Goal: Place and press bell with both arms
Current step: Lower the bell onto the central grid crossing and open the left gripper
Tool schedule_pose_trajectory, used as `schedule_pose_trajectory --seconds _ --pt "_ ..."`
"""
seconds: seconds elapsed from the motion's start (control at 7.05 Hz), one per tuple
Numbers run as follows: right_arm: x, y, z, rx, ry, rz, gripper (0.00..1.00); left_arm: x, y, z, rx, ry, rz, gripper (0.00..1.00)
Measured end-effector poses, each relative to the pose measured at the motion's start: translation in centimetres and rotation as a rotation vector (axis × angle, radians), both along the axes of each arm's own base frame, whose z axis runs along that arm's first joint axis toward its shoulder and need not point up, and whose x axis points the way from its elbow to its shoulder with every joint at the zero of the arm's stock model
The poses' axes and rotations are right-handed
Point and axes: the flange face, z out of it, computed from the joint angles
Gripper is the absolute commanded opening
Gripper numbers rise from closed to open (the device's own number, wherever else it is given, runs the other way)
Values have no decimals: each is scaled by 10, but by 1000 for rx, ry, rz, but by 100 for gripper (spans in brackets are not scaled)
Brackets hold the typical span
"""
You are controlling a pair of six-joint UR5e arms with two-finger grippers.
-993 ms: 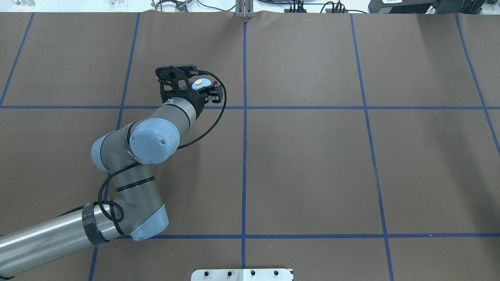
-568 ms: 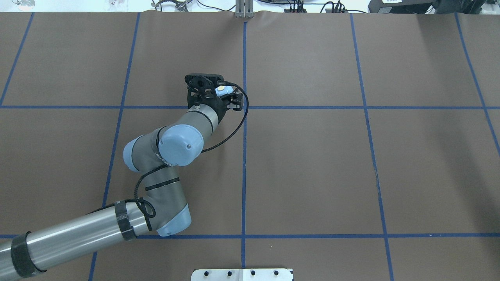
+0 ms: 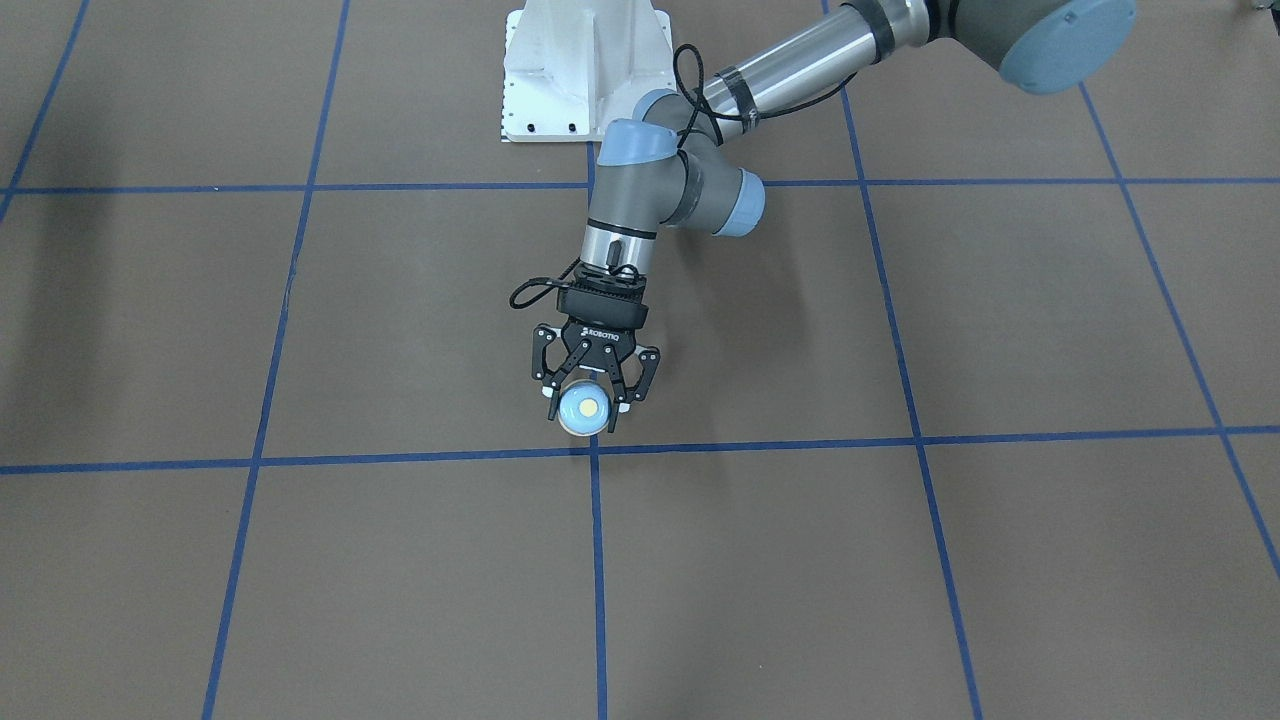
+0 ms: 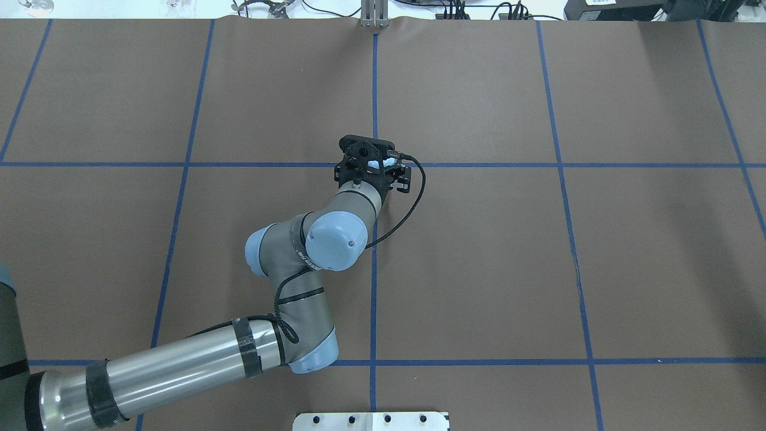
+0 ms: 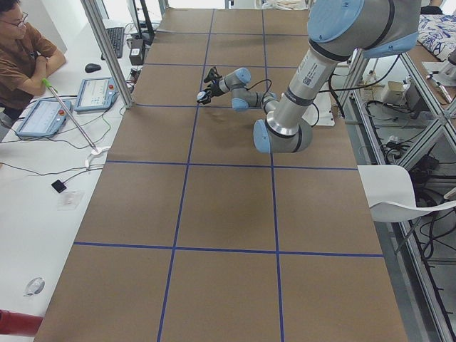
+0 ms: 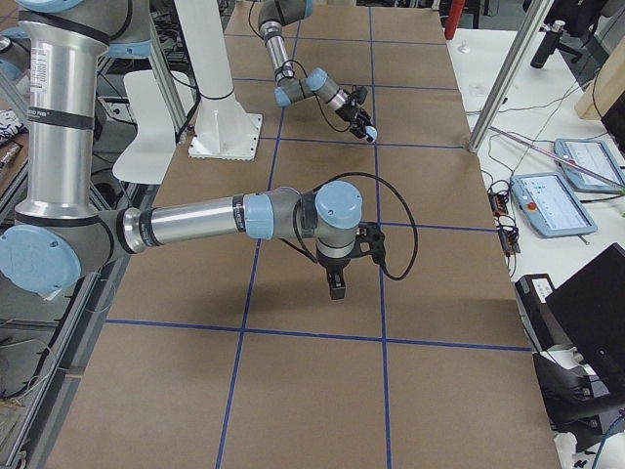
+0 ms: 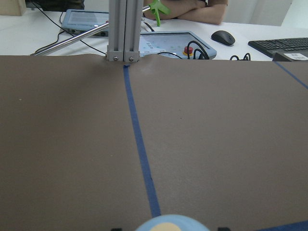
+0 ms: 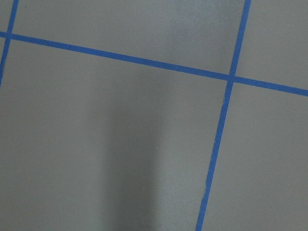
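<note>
My left gripper [image 3: 585, 405] is shut on the bell [image 3: 583, 409], a light blue dome with a cream button facing up. It holds the bell just on the robot's side of the centre crossing of the blue tape lines [image 3: 594, 447]. In the overhead view the left gripper [image 4: 372, 160] hides all but a sliver of the bell [image 4: 375, 163]. The bell's top shows at the bottom edge of the left wrist view [image 7: 166, 226]. I cannot tell whether the bell touches the table. My right gripper [image 6: 335, 283] shows only in the exterior right view, pointing down; I cannot tell its state.
The brown table is marked with a blue tape grid. The white bolted pedestal [image 3: 585, 70] stands at the robot's edge. An aluminium post [image 7: 124, 29] stands at the far edge, with control tablets [image 7: 173, 43] and a seated person [image 5: 25, 57] beyond.
My left arm has carried the bell to the right, from the left cell to the centre blue line. The gripper has stayed shut on it.
</note>
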Motion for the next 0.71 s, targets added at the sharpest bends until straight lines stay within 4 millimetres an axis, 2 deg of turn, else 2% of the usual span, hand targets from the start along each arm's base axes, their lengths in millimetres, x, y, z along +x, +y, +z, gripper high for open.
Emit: schedule_pose_trajectory --seconds 0.28,0.43,0.57,0.71 --pt "0 1 2 -4 -2 1 100 12 -1 7 -5 -31 7 0" --pt "0 1 2 -6 -2 1 100 15 0 10 -8 -39 9 41" --pt "0 2 3 -6 -2 0 100 19 2 13 -10 -44 14 92" --pt "0 3 3 -7 -2 0 100 22 7 12 -10 -42 21 100"
